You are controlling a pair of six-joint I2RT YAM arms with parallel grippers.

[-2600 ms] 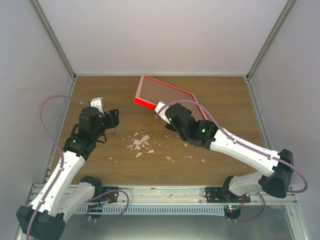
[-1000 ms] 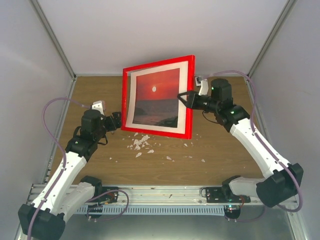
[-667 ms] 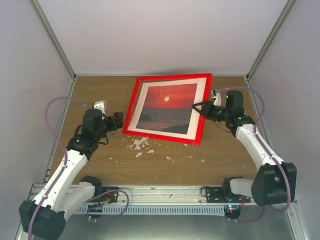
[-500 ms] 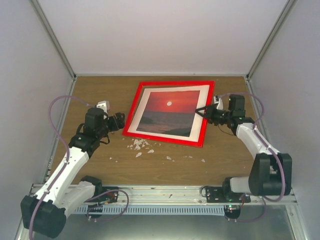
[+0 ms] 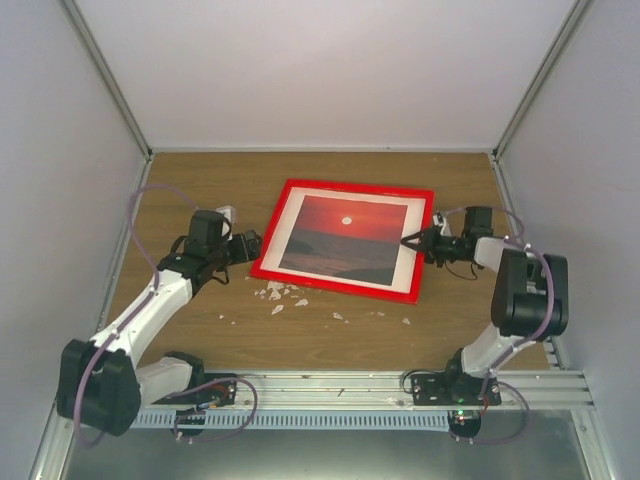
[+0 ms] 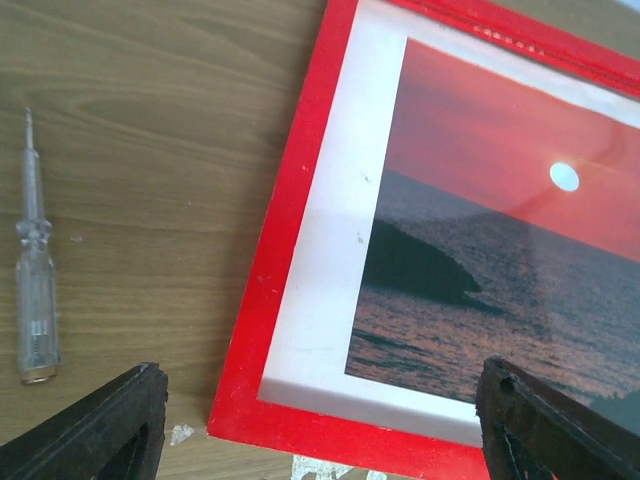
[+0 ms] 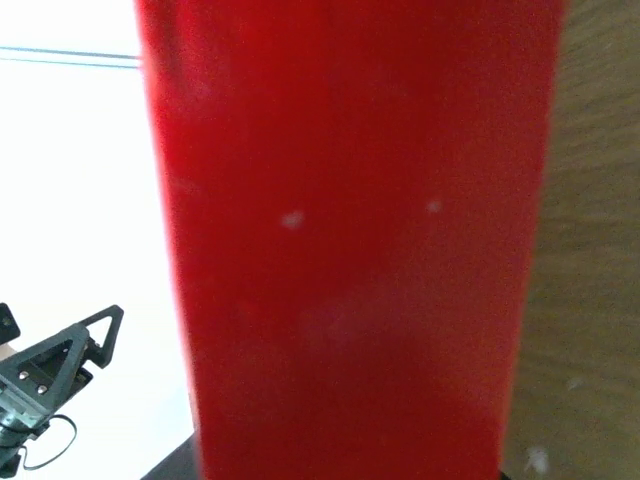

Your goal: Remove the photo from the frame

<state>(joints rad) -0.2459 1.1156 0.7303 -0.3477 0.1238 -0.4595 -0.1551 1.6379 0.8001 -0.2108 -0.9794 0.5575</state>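
The bright-red frame (image 5: pixel 268 228) is face up, its right side still held a little above the wooden table. The sunset photo (image 5: pixel 345 238) sits in it behind a white mat. My right gripper (image 5: pixel 416 242) is at the middle of the frame's right edge and looks shut on it. In the right wrist view the red edge (image 7: pixel 350 250) fills the picture and hides the fingers. My left gripper (image 5: pixel 250 245) is open and empty just off the frame's near-left corner. In the left wrist view that corner (image 6: pixel 245 415) and the photo (image 6: pixel 500 250) lie between the spread fingers (image 6: pixel 130 420).
A clear-handled screwdriver (image 6: pixel 35 270) lies on the table left of the frame. White scraps (image 5: pixel 280 290) are scattered in front of the frame's near edge. Enclosure walls stand at the back and on both sides.
The frame went from held up with its back showing to face up and tilted, then came down nearly flat. My right gripper lowered with it. My left gripper moved toward the near-left corner.
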